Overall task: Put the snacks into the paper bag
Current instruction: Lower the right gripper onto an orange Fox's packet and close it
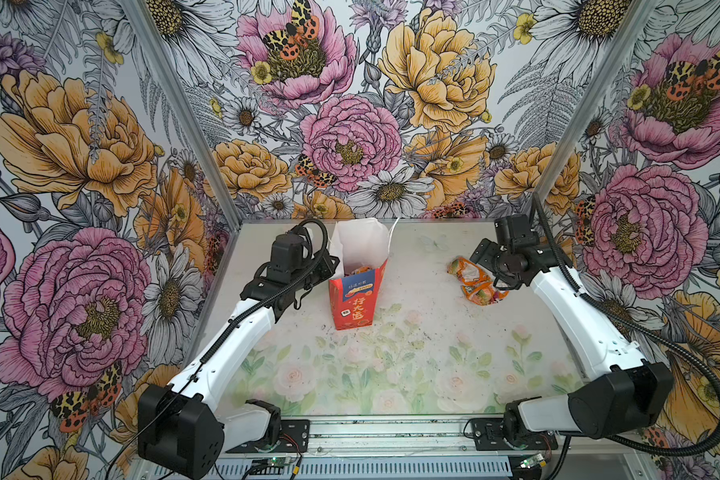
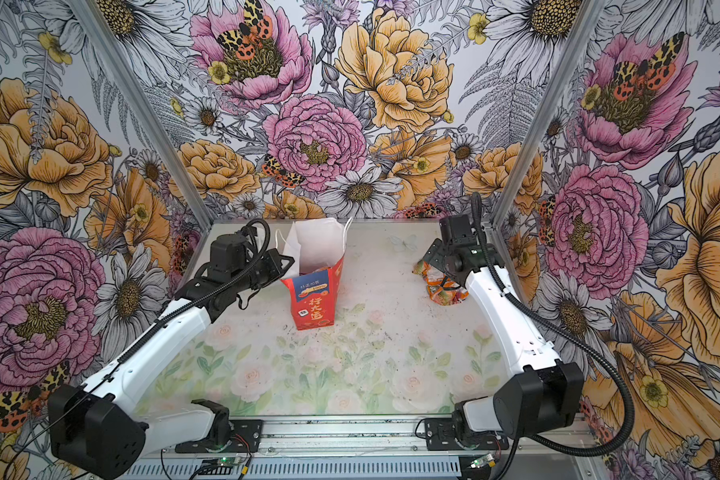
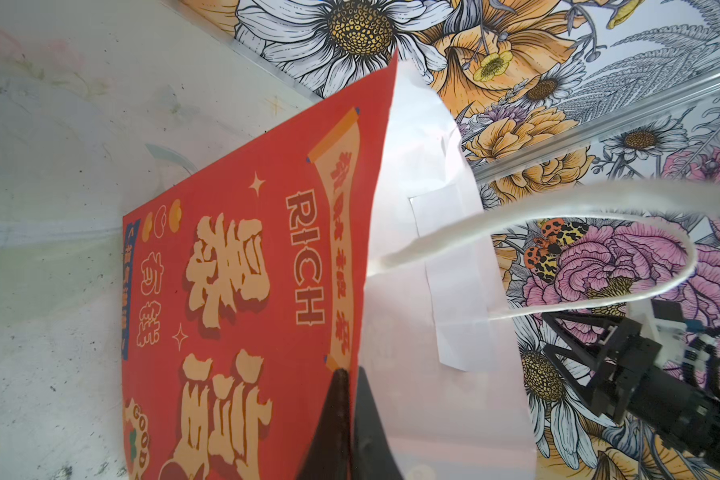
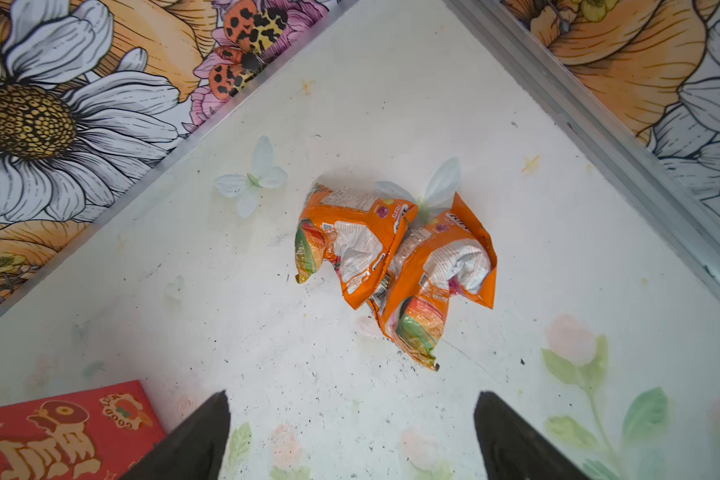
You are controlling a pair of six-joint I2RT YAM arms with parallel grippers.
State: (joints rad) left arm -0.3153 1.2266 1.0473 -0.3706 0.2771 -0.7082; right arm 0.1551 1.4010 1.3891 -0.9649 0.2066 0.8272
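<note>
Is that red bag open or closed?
Open and upright: the bag shows its white inside at the top, and the left pincer pinches its rim.

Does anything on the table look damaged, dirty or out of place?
The two orange packets lie crumpled and overlapping, near the open right gripper. Dark specks dirty the table. The paper bag stands, its rim pinched by the left gripper.

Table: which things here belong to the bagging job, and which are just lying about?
Job: paper bag, left pincer shut on its rim; two orange packets on the table; right pincer open, facing them.
Lying about: dark specks, floral walls.
</note>
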